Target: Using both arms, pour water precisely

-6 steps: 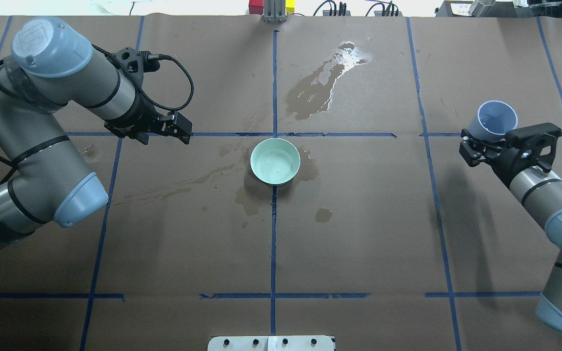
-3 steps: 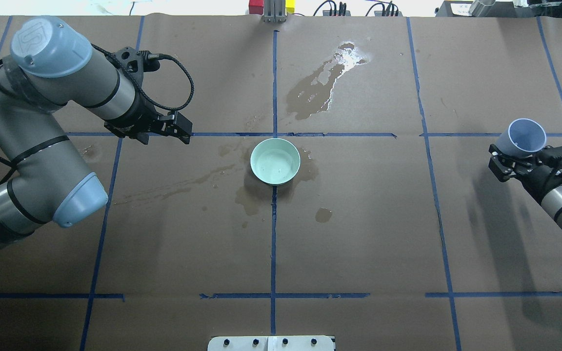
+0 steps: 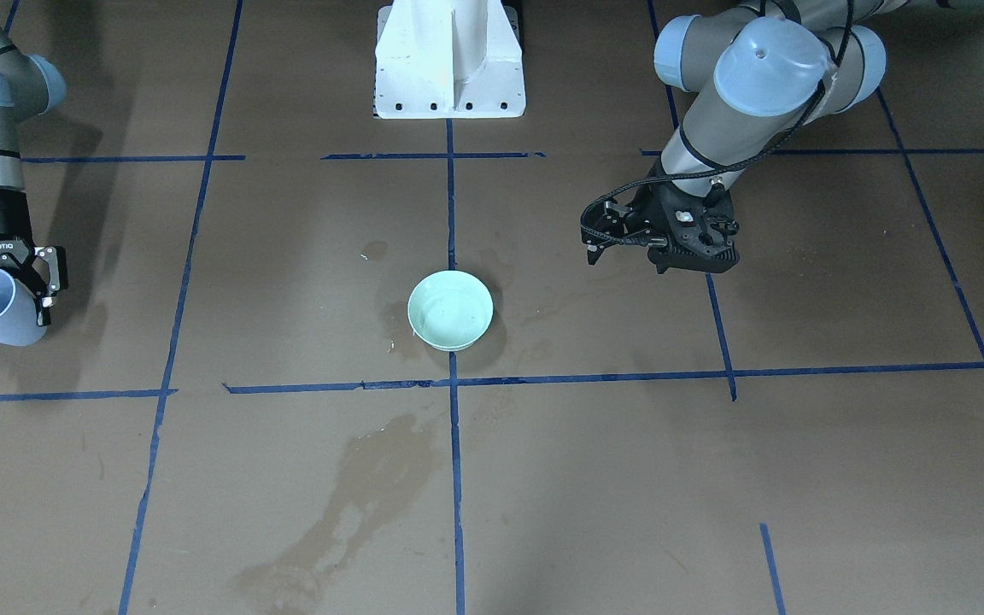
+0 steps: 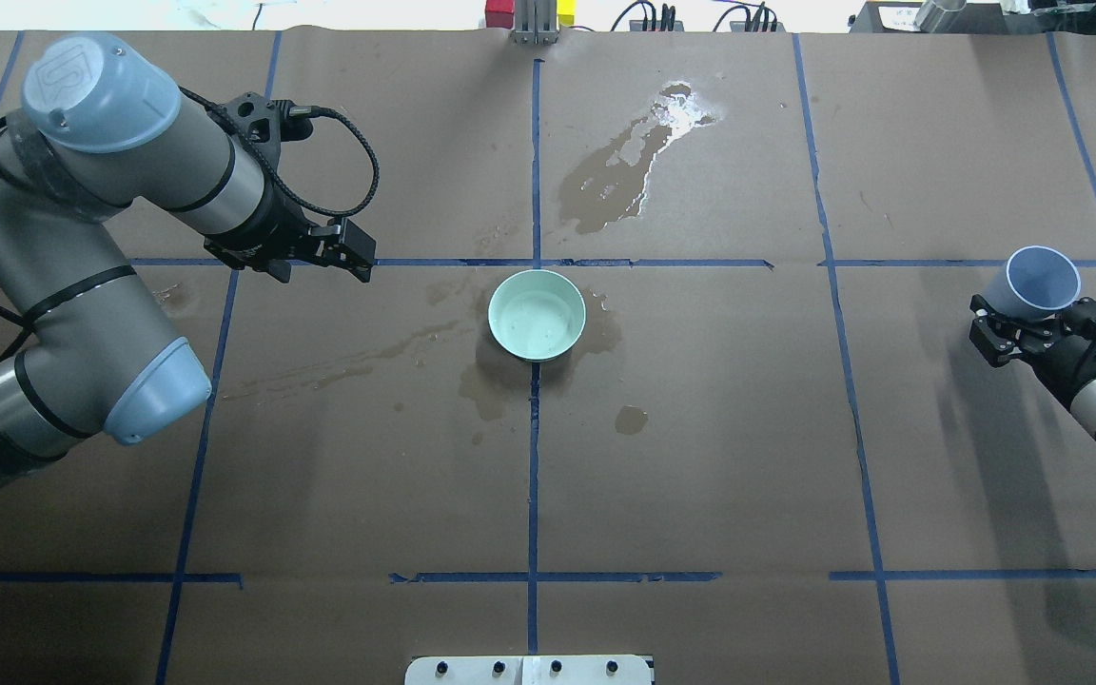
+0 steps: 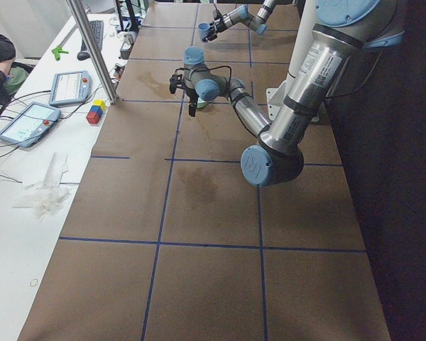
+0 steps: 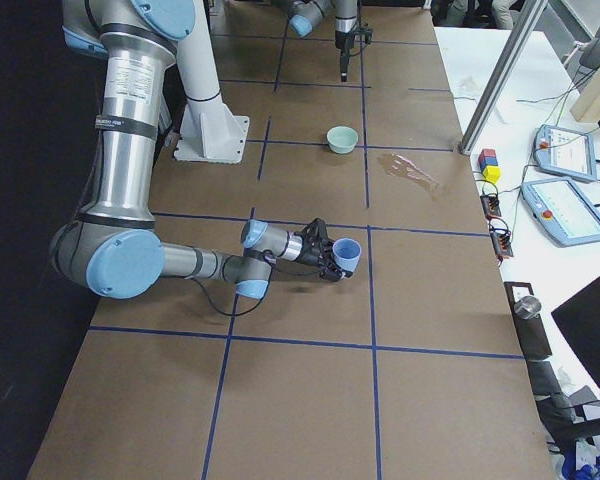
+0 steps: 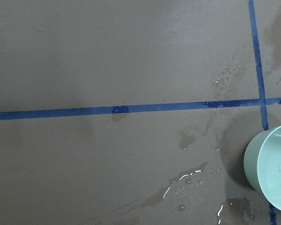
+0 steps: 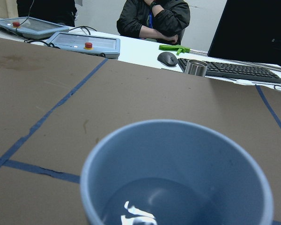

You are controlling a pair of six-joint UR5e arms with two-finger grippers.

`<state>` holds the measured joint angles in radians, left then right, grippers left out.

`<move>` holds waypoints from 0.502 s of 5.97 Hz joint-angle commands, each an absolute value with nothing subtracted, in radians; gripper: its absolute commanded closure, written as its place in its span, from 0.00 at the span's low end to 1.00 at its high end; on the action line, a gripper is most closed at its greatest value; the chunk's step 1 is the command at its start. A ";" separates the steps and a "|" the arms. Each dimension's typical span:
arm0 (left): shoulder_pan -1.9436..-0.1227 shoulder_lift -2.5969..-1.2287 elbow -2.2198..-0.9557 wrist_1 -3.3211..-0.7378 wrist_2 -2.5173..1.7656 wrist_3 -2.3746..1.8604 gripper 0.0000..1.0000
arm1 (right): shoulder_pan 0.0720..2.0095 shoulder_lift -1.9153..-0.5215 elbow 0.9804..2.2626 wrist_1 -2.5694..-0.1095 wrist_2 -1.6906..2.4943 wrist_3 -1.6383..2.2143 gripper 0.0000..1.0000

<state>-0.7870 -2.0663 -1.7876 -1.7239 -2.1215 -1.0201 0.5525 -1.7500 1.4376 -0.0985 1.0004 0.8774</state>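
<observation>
The table [image 4: 700,457] bears one bowl [image 4: 537,315]; right gripper [image 4: 1043,319] holds one cup [image 4: 1040,282].

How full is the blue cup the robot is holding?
Partly full. The right wrist view into the blue cup shows a glossy pool of water low inside, far below the rim.
</observation>
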 commanded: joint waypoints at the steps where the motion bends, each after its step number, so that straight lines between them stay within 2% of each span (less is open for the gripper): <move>1: -0.787 -2.066 -1.787 -1.724 -2.121 -1.020 0.00 | 0.540 -1.749 1.427 -0.098 1.005 0.877 0.92; 3: -0.787 -2.066 -1.787 -1.724 -2.121 -1.019 0.00 | 0.520 -1.747 1.427 -0.098 1.005 0.894 0.91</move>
<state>-0.7869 -2.0663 -1.7871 -1.7242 -2.1215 -1.0197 0.5297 -1.7477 1.4270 -0.0982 1.0046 0.8833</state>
